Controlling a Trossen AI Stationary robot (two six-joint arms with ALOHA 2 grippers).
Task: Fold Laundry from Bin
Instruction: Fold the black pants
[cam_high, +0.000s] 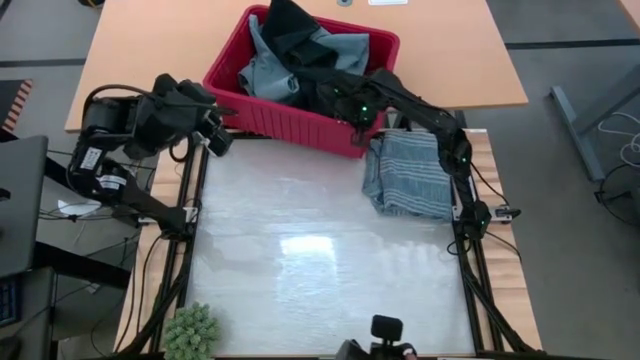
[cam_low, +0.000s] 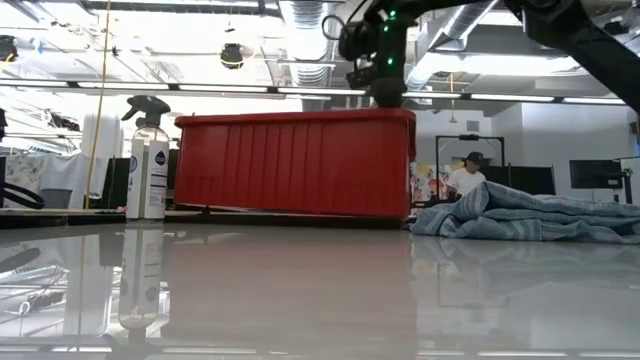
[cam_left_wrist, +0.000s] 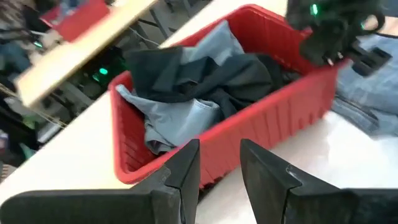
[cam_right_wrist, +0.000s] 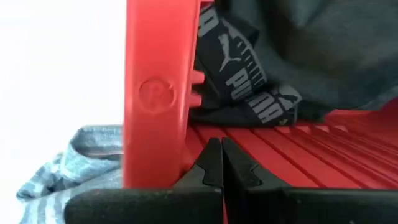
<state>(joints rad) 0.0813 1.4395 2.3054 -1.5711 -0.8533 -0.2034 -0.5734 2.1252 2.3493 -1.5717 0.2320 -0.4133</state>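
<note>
the red bin (cam_high: 262, 112) sits at the far edge of the white table (cam_high: 320, 260), tilted, holding a heap of laundry (cam_high: 290, 55) in black and light blue, while 1 grey-blue striped garment (cam_high: 410, 172) lies folded on the table just right of the bin. the right gripper (cam_high: 352, 105) is at the bin's near right corner, its 2 fingers (cam_right_wrist: 214, 165) clenched together with nothing between them, inside the rim close to a dark garment with white lettering (cam_right_wrist: 249, 68). the left gripper (cam_high: 212, 128) hovers just left of the bin, fingers (cam_left_wrist: 186, 171) partly apart and grasping nothing; a spray bottle (cam_low: 148, 160) stands beyond the table's far left.
</note>
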